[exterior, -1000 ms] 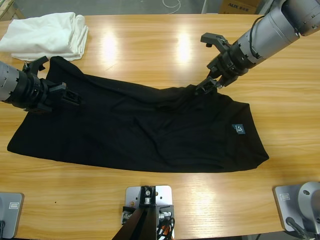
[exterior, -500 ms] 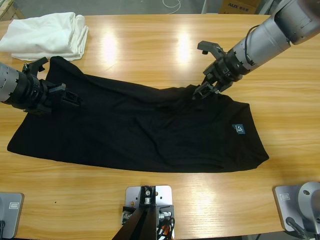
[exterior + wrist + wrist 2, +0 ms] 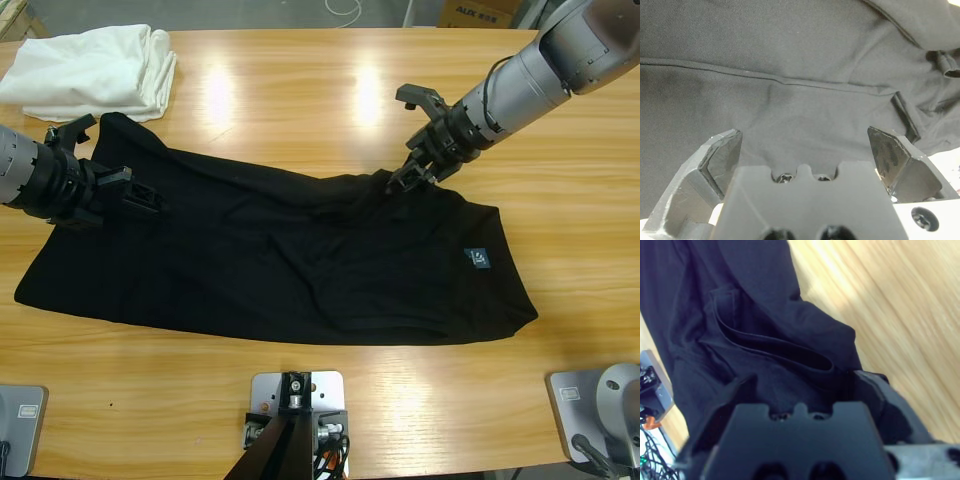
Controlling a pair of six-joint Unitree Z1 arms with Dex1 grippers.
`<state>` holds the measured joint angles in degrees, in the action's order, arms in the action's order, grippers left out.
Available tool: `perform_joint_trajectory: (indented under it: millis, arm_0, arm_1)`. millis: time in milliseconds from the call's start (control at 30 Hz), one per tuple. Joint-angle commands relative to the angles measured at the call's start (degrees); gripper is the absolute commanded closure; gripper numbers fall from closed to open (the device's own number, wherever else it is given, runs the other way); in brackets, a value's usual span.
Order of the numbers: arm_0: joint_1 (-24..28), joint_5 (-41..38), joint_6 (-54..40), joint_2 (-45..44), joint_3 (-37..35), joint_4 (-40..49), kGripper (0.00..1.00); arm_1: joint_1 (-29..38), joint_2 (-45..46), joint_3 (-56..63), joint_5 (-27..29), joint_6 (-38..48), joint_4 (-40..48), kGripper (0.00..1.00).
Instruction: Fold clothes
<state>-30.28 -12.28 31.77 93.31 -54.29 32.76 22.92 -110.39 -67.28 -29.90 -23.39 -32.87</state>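
The clothes are one black shirt (image 3: 280, 260) lying flat across the wooden table (image 3: 300, 90), with a small blue-grey label (image 3: 479, 258) showing near its right end. My left gripper (image 3: 135, 192) reaches in from the left edge and rests over the shirt's upper left part. In the left wrist view that gripper (image 3: 805, 145) is open, jaws wide apart above seamed black cloth (image 3: 790, 50). From the upper right, my right gripper (image 3: 405, 140) stands open at the shirt's upper edge. In the right wrist view a raised fold of shirt (image 3: 775, 347) lies between its jaws (image 3: 800, 390).
A folded white cloth (image 3: 95, 70) sits at the table's back left corner, just behind the shirt's left end. A cardboard box (image 3: 478, 12) shows beyond the far edge. Bare wood (image 3: 890, 300) lies behind the shirt and to its right.
The right gripper has shifted a little to the left and in towards the shirt's upper edge, still open. The left arm and the shirt have not moved.
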Motion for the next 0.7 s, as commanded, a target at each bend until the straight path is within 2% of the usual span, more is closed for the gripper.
perform_joint_trajectory:
  millis: [33, 67, 133, 433, 700]
  arm_0:
    - [-0.4, -0.8, 0.7, -0.2, 1.6, 0.5, 0.023]
    - [-0.4, -0.8, 0.7, -0.2, 1.7, 0.5, 0.023]
    - [-0.4, -0.8, 0.7, 0.0, 1.9, 0.5, 0.023]
    - [-0.4, -1.0, 0.7, 0.9, 1.8, 0.0, 0.022]
    - [-0.8, -1.0, 0.7, 1.3, 2.2, -0.2, 0.018]
  arm_1:
    - [-0.1, -3.9, 1.7, -0.4, -1.3, 0.7, 0.642]
    - [-0.1, -4.0, 1.7, -0.5, -1.6, 0.7, 0.711]
    - [-0.1, -4.1, 1.7, -0.9, -1.9, 0.9, 0.995]
    - [-0.6, -0.8, 0.8, -5.5, -0.3, 1.4, 1.0]
    - [-1.2, 1.3, -6.0, -3.7, 2.9, -1.5, 1.0]
